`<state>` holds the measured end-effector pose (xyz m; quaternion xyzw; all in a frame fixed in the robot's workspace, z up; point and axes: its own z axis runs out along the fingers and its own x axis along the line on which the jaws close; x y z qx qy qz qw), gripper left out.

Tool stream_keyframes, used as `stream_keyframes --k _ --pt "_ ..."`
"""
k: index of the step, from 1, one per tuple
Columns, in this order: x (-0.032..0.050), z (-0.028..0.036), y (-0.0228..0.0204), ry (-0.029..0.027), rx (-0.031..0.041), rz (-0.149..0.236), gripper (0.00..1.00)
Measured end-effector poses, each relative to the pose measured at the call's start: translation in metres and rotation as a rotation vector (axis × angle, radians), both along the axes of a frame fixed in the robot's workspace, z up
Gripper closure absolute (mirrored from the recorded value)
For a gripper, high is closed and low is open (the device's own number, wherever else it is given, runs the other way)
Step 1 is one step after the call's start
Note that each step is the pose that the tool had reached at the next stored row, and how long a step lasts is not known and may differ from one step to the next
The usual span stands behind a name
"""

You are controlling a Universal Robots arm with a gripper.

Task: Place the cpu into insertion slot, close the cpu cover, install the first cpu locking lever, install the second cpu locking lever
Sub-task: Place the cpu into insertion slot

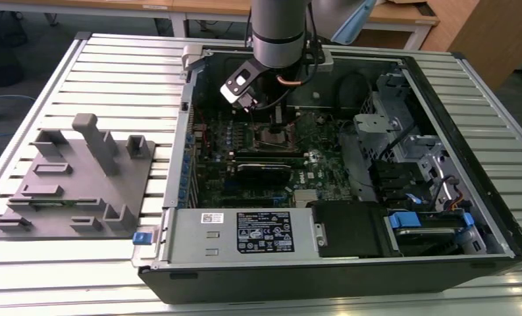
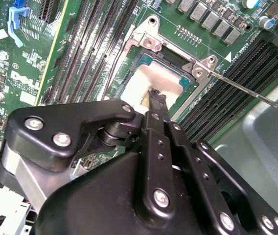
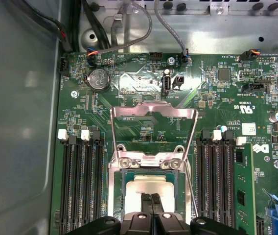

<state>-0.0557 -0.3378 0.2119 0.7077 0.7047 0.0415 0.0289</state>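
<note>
Now the gripper (image 3: 151, 197), fingers pressed together, hangs over the cpu (image 3: 138, 188) in the insertion slot (image 3: 122, 196)

In the exterior view the arm (image 1: 278, 33) fills the room over the insertion slot (image 1: 265, 138); at 3 o'clock from the slot, cables (image 1: 353, 85) and a metal cage (image 1: 375, 125) crowd in; at 9 o'clock the case wall (image 1: 187, 112) stands near; the cpu cover (image 3: 153, 112) and a thin lever (image 2: 251, 92) stick up beside it.
</note>
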Motion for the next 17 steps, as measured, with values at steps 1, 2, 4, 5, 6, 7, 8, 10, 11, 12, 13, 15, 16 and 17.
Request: stream_keyframes --k 1,2,4,5,6,7,8,10,11,12,13,15,16,17 --pt "0.0000 0.0001 0.0000 0.0000 0.0000 0.000 0.89" --pt "0.0000 0.0001 0.0000 0.0000 0.0000 0.000 0.89" --pt "0.0000 0.0002 0.0000 0.0000 0.0000 0.000 0.89" --pt "0.0000 0.0002 0.0000 0.0000 0.0000 0.000 0.89" --pt "0.0000 0.0002 0.0000 0.0001 -0.0001 0.000 0.89" --pt "0.0000 0.0002 0.0000 0.0001 -0.0002 0.000 0.89" --pt "0.0000 0.0002 0.0000 0.0001 -0.0004 0.000 0.89" --pt "0.0000 0.0002 0.0000 0.0001 -0.0005 0.000 0.89" --pt "0.0000 0.0001 0.0000 0.0000 -0.0005 0.000 0.89" --pt "0.0000 0.0001 0.0000 0.0004 -0.0007 0.000 0.89" --pt "0.0000 0.0000 0.0000 0.0029 -0.0004 0.000 0.89" --pt "0.0000 -0.0003 0.0000 0.0216 -0.0006 0.000 0.89" --pt "0.0001 -0.0004 0.0000 0.0316 -0.0008 0.000 0.89" --pt "0.0000 -0.0003 0.0000 0.0321 -0.0009 0.000 0.89"
